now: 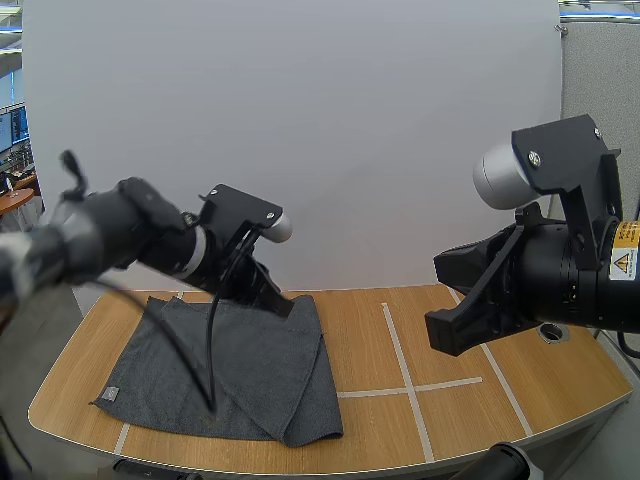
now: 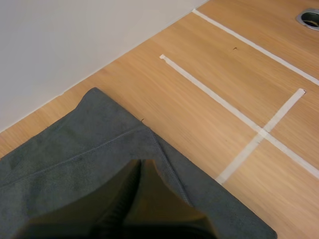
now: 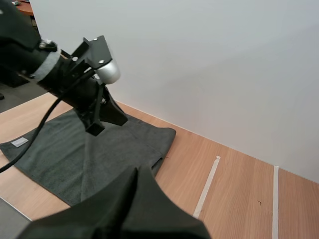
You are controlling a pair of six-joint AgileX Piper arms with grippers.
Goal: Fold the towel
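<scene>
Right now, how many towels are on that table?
1. The dark grey towel lies partly folded on the left part of the table, its far edge under the left arm's fingers. A second could hide beneath it.

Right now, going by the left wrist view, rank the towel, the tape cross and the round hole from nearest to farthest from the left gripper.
1. Towel: directly under the left gripper.
2. Tape cross: on the table, out past the towel's edge.
3. Round hole: beyond the second long tape line, farthest off.
</scene>
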